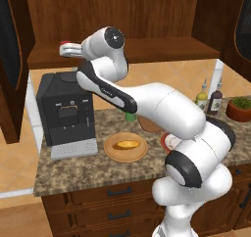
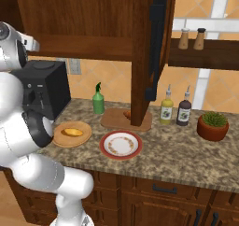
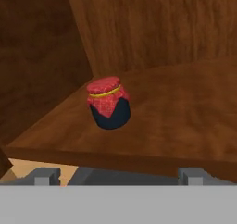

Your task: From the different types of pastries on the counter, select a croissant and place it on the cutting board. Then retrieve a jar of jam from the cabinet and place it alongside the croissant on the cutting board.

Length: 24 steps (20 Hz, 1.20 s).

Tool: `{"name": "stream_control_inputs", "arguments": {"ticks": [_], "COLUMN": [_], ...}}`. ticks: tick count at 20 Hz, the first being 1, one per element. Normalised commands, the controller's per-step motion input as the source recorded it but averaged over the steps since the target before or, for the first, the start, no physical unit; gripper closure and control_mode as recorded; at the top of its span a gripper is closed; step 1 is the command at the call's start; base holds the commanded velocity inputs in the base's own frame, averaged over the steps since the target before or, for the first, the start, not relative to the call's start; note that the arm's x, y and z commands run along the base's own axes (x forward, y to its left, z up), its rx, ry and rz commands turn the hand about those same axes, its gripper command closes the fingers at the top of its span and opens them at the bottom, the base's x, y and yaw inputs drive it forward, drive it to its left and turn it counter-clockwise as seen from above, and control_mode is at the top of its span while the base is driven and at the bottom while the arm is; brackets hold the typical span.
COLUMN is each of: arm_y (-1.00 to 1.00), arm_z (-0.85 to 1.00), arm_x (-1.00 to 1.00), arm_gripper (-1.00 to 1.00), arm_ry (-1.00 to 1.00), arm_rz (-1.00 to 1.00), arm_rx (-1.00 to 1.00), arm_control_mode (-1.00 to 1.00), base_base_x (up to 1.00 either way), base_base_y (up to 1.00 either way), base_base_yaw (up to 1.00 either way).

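Jam jar (image 1: pixel 64 44) in the left base view sits on the cabinet shelf (image 1: pixel 162 49), touching or just past the gripper (image 1: pixel 67 49). Right base view: croissant (image 2: pixel 127 113) lies on the cutting board (image 2: pixel 116 120), well below. Hand view: jar (image 3: pixel 109 103) dead ahead, gripper (image 3: pixel 118 174) wide open, empty. Likely light, rigid, smooth glass; grasp the body under the cloth lid.

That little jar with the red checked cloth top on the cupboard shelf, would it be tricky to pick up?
Probably not very. The jar of jam looks squat and stands upright on the flat shelf, so it seems unlikely to tip. Its rounded dark sides may be smooth, perhaps slippery. The cloth top might give if squeezed.
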Motion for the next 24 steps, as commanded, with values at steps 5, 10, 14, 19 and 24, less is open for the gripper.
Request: {"name": "stream_control_inputs", "arguments": {"ticks": [5, 10, 14, 19, 24], "arm_y": [0.46, 0.34, 0.18, 0.07, 0.02], "arm_z": [-0.02, -0.03, -0.11, -0.18, -0.24], "arm_x": [0.46, 0.58, 0.46, 0.31, 0.21], "arm_gripper": [-1.0, -1.0, -1.0, -1.0, -1.0], "arm_ry": [0.0, 0.0, 0.0, 0.01, 0.03], "arm_rz": [-0.06, -0.08, -0.06, -0.02, -0.01], "arm_rx": [0.0, 0.0, 0.0, 0.0, 0.01], "arm_control_mode": [-1.0, -1.0, -1.0, -1.0, -1.0], "base_base_x": [0.0, 0.0, 0.0, 0.0, 0.0], "base_base_y": [0.0, 0.0, 0.0, 0.0, 0.0], "base_base_yaw": [0.0, 0.0, 0.0, 0.0, 0.0]}}
